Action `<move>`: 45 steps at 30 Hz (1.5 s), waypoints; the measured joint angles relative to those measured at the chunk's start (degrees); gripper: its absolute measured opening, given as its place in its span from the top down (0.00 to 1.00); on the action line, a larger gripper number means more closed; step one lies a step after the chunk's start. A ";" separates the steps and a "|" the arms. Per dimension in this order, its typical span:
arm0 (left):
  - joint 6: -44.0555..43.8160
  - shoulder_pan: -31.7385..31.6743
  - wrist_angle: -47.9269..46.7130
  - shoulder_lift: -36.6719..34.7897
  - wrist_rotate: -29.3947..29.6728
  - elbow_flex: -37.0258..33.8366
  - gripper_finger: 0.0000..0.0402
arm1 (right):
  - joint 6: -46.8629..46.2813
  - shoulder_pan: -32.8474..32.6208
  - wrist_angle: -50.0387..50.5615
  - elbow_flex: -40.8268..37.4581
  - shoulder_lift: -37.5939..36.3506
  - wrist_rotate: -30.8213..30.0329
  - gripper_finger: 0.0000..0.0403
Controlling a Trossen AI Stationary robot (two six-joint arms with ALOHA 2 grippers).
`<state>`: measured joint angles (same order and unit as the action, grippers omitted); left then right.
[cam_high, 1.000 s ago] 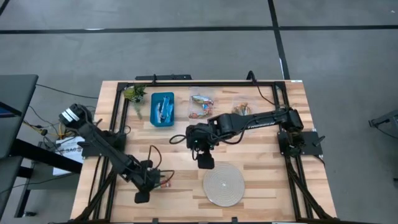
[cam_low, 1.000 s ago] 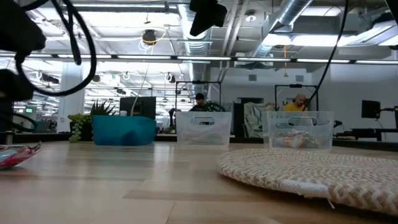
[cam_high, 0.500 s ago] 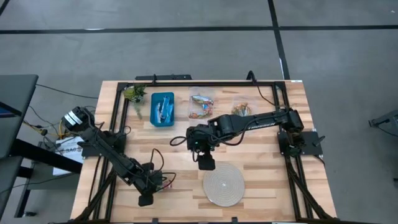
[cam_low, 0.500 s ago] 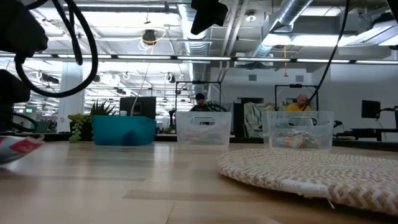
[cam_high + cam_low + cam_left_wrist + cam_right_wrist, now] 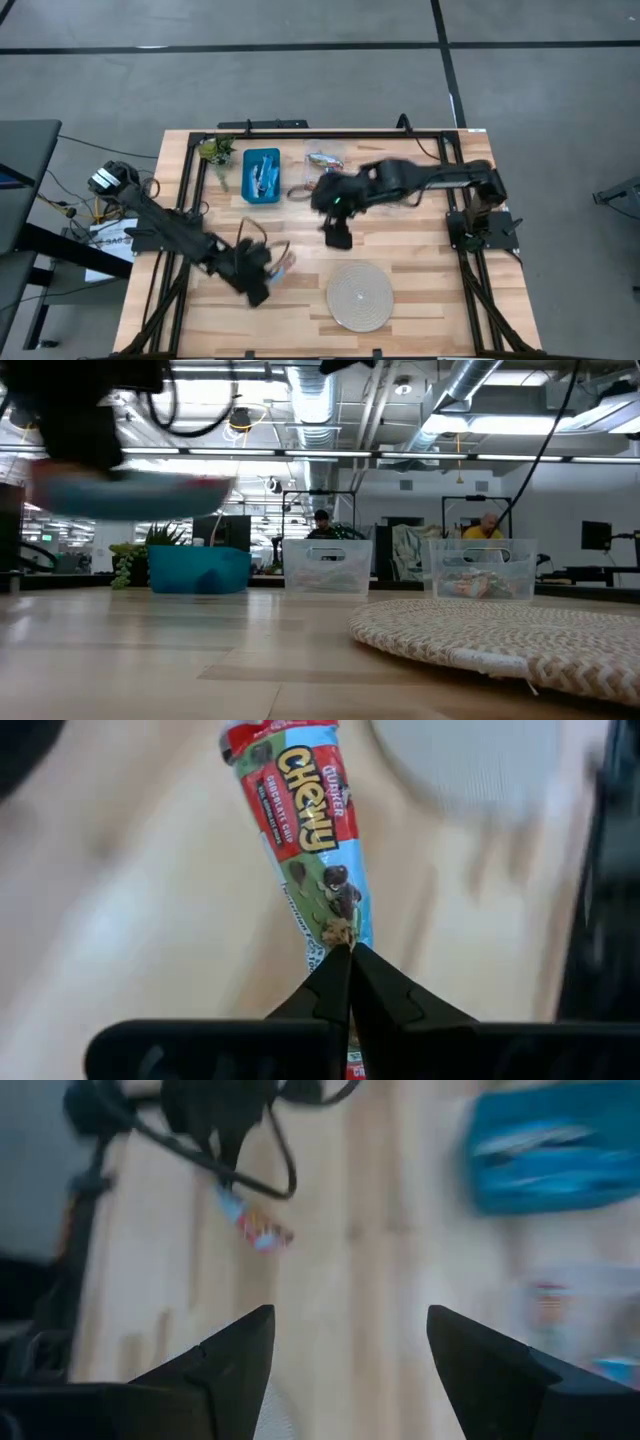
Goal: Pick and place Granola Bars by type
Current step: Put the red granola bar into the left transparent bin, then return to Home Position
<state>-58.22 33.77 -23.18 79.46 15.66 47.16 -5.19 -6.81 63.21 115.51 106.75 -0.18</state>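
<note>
My left gripper [image 5: 262,282] hangs above the table's near left part, shut on one granola bar [image 5: 312,830] in a red, blue and green wrapper. The low view shows that bar [image 5: 130,492] as a blur well above the tabletop. Above the table's middle my right gripper [image 5: 337,236] stands open with nothing between its fingers [image 5: 236,1360]. More granola bars lie in a blue bin [image 5: 262,175] and two clear bins [image 5: 324,170] [image 5: 392,172] along the far edge. My left gripper pinches the bar near one end [image 5: 338,932] between its two shut fingers. The fingers slant downward and lie along the bar, which sticks out ahead of them. It is lifted clear of the table, its free end [image 5: 287,263] toward the table's far right.
A round white woven disc [image 5: 360,296] lies near the front edge, right of my left gripper. A small green plant [image 5: 215,152] stands at the far left beside the blue bin. A black frame borders the table. Bare wood lies between the bins and the disc.
My left gripper has shut on the bar that lay on the table's near left, lifted it clear and swung it toward the right and far edges while rolling. My right gripper has risen and drawn toward the far edge, staying open.
</note>
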 joint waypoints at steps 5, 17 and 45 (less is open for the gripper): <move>7.48 -13.56 3.98 -3.06 2.66 0.00 1.00 | -3.82 3.35 0.05 0.06 -4.34 -9.54 0.37; 21.84 -44.22 23.24 -3.59 -12.42 0.00 1.00 | -9.61 10.17 11.57 0.00 -4.34 -29.21 0.37; 27.61 -58.70 27.45 9.72 -26.81 7.56 0.69 | -6.41 16.31 15.36 -0.03 -5.87 -29.56 0.37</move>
<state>-30.61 -24.93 4.27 89.19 -11.14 54.72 -11.59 9.50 78.57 115.48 100.88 -29.74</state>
